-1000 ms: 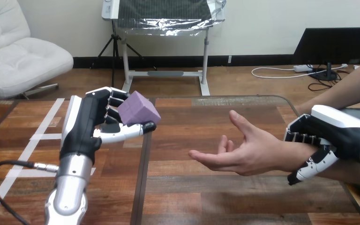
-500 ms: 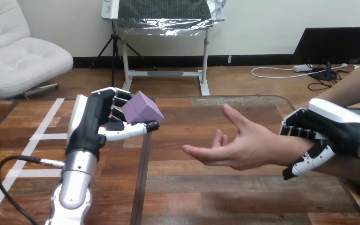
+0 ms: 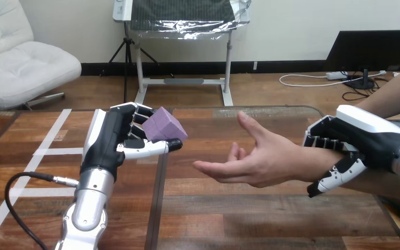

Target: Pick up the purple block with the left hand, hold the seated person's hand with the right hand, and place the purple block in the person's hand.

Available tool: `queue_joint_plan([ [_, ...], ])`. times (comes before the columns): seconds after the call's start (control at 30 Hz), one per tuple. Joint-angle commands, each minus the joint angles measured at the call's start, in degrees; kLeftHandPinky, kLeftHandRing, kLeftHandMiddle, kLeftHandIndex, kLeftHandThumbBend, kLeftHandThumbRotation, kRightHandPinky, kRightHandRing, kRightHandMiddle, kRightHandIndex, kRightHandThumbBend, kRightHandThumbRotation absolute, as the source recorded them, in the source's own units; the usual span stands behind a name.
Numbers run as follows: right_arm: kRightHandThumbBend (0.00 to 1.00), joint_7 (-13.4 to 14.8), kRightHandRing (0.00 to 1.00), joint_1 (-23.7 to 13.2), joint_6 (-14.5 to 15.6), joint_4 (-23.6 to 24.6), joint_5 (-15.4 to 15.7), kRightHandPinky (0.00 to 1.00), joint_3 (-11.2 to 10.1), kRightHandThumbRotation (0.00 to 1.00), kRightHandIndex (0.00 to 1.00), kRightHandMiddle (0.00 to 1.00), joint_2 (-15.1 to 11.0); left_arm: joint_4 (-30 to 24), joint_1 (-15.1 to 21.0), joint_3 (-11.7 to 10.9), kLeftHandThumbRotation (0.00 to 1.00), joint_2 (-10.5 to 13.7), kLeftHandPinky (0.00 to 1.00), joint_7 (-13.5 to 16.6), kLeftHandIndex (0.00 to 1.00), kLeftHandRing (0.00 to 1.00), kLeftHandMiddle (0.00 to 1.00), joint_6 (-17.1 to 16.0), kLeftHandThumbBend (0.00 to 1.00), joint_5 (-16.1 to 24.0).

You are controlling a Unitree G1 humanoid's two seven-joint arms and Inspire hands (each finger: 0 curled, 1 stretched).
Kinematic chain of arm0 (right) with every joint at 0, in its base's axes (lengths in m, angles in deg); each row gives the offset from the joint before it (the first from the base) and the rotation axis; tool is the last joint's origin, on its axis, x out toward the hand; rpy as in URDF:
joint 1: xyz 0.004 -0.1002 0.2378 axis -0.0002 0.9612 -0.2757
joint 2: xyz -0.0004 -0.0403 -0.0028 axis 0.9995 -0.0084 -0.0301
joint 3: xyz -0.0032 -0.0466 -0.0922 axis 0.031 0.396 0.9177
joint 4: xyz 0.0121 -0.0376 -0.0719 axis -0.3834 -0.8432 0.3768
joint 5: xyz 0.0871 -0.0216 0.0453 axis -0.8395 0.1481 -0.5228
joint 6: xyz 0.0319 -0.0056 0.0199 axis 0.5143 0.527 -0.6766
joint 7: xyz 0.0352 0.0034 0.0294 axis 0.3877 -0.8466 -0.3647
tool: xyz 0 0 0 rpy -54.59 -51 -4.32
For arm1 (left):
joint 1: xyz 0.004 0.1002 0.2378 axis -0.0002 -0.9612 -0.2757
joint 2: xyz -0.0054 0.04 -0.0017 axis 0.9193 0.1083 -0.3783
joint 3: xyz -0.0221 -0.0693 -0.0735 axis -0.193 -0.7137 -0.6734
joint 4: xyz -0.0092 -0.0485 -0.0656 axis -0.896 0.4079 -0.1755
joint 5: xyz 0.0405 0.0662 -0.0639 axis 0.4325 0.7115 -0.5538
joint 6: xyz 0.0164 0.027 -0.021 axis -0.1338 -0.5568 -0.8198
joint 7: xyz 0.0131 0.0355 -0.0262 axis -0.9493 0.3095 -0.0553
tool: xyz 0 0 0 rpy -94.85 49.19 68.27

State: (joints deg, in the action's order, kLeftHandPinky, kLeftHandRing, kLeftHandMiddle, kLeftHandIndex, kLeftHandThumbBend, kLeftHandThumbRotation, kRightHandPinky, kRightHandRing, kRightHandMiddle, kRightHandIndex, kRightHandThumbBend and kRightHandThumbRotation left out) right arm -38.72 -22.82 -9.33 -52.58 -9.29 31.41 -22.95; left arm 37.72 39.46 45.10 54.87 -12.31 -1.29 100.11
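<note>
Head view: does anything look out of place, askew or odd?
Nothing stands out. The purple block is tilted but pinched between the left hand's fingers and thumb, above the table. The right hand is curled round the person's wrist; the person's hand is open, empty, apart from the block.

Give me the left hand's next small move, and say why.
Probably carry the purple block rightward, toward the person's hand. The left hand pinches the block between fingers and thumb, left of that hand with a gap between. The person's hand is open, palm up, and the right hand is curled round the person's wrist.
</note>
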Motion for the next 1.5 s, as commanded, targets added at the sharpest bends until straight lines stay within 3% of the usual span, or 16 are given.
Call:
queue_joint_plan([
  [0.0,0.85,-1.01,0.38,1.05,0.89,2.18,-2.52,0.35,0.02,0.01,0.46,0.43,3.84,-0.36,5.43,0.65,0.00,0.06,0.30,-0.20,0.45,0.37,0.42,-1.52,0.69,-0.32],
  [0.97,0.83,-3.04,0.41,1.29,5.93,9.06,-2.91,0.37,-0.03,0.06,0.48,0.44,5.16,-0.08,6.87,5.05,0.00,-1.49,0.31,-4.13,0.45,0.37,0.42,-0.69,0.72,0.41],
  [1.47,0.83,-3.18,0.41,0.77,5.29,9.05,-3.22,0.36,0.18,0.08,0.48,0.44,6.49,0.12,8.02,7.29,0.00,-3.47,0.30,-4.32,0.45,0.36,0.40,-0.37,0.72,0.58],
])
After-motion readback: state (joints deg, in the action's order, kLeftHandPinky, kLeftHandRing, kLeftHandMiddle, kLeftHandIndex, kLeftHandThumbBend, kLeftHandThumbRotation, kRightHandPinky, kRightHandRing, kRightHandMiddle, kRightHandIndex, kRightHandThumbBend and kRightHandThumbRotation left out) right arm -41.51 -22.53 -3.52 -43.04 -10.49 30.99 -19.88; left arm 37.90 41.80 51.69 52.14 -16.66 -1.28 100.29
